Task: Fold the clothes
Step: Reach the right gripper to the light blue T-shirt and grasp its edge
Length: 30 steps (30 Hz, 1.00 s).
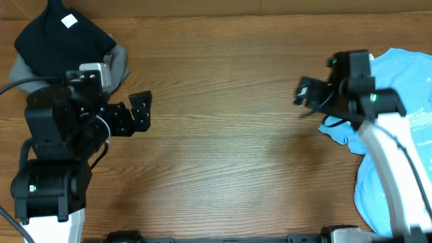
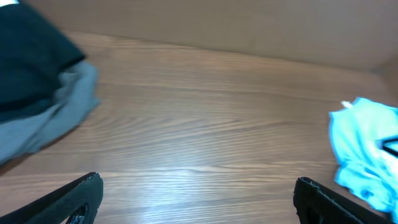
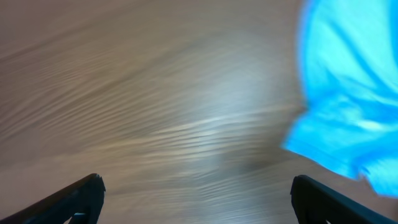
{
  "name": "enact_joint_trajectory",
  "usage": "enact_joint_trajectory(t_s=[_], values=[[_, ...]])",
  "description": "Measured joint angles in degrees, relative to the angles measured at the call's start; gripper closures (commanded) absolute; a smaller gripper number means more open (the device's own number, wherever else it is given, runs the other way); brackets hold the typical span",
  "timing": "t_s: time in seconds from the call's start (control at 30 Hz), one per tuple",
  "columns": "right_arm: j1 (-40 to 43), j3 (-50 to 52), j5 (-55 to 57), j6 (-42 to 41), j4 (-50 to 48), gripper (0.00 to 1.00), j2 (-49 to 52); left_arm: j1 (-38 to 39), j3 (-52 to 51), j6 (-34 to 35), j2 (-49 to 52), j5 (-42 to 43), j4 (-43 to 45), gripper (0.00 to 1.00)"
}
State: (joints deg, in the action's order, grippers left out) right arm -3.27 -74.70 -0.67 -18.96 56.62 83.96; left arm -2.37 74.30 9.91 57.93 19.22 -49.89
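The clothes, a light sky-blue T-shirt (image 1: 413,71), lie crumpled at the table's right edge, partly under my right arm. The shirt also shows in the left wrist view, far right (image 2: 360,149), and in the right wrist view, upper right (image 3: 348,93). My right gripper (image 1: 305,91) hangs open just left of the shirt, over bare wood, with nothing between its fingers (image 3: 198,199). My left gripper (image 1: 142,111) stands open at the left side, far from the shirt and also over bare wood (image 2: 199,199).
A black folded garment (image 1: 61,37) with a white tag lies on a grey folded garment (image 1: 121,64) at the back left corner, just behind my left arm. Both show at the left in the left wrist view (image 2: 31,62). A wooden tabletop (image 1: 229,135) stretches between the arms.
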Motion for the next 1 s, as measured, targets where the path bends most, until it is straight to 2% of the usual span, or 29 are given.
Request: enact_joint_trajectory(t_s=[0.03,0.2,0.37,0.47,0.53,0.6,0.7,0.73,0.9,0.93,1.0], values=[[2.71,0.0,0.31,-0.74,-0.07,0.14,2.82,0.0,0.22,0.0,0.24,1.2,-0.07,0.0],[11.69,0.0,1.29,-2.56,-3.67,0.16,14.05,0.02,0.37,0.0,0.48,5.97,-1.33,0.0],[14.01,0.0,1.95,-2.38,-10.34,0.2,21.2,0.02,0.44,-0.55,0.48,7.19,-1.84,0.0],[13.94,0.0,2.16,-0.83,-13.68,0.27,24.3,0.0,0.44,-0.9,0.48,7.41,-2.16,0.0],[13.73,0.0,2.51,0.26,-14.08,0.39,26.14,0.0,0.44,-1.01,0.5,7.5,-2.29,0.0],[13.66,0.0,2.82,0.94,-14.05,0.58,27.41,0.02,0.44,-1.07,0.5,7.63,-2.6,0.0],[13.53,0.02,3.1,1.27,-13.62,0.95,28.48,0.02,0.46,-1.09,0.48,7.67,-2.91,0.0],[13.38,0.02,3.13,1.31,-13.29,0.96,28.5,0.0,0.46,-1.09,0.5,7.76,-2.91,0.0],[11.21,0.02,1.75,1.05,-12.24,0.96,28.5,0.02,0.57,-1.09,0.5,7.87,-3.06,0.0],[10.1,0.02,2.12,1.03,-12.37,0.88,28.5,0.02,0.85,-1.09,0.55,7.89,-3.48,0.0],[7.74,0.02,4.28,0.87,-12.52,0.54,28.5,0.02,1.88,-1.09,0.61,8.0,-4.74,0.0]])
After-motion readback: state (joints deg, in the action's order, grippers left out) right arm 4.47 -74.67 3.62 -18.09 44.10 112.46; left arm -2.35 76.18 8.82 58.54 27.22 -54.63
